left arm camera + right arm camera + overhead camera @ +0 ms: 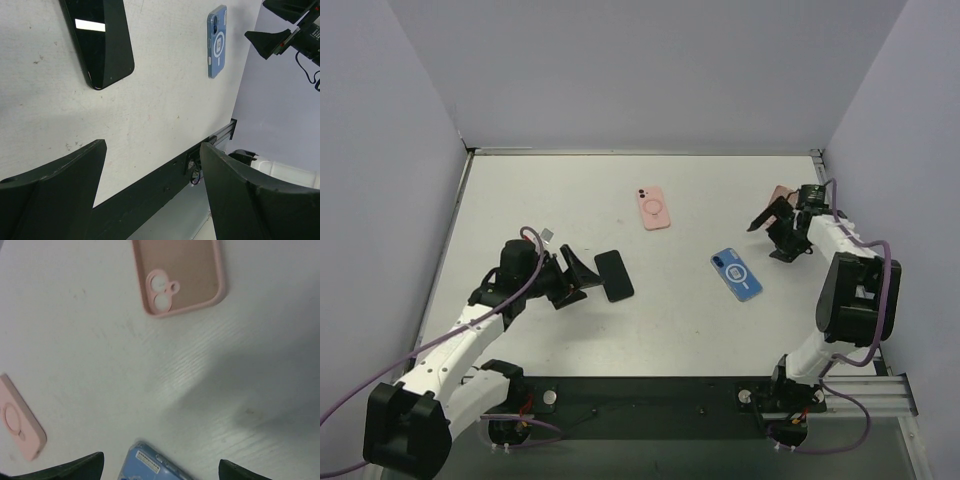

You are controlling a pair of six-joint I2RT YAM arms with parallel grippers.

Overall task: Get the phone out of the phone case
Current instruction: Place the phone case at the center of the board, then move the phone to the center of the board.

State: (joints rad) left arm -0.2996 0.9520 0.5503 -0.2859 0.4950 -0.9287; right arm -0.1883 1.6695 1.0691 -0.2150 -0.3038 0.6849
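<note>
A bare black phone (613, 275) lies screen up on the white table, and also shows in the left wrist view (100, 40). My left gripper (584, 279) is open and empty just left of it, not touching; in its own view (152, 150) the fingers (70, 175) frame bare table. An empty pink phone case (180, 275) lies inner side up at the far right (781, 191). My right gripper (775, 236) is open and empty, hovering beside that case; only its fingertips (75, 467) show in its own view.
A blue cased phone (736, 274) lies back up between the arms, also in the left wrist view (217, 41) and the right wrist view (155, 465). A pink cased phone (654, 208) lies back up at mid-table, far side. Grey walls enclose the table.
</note>
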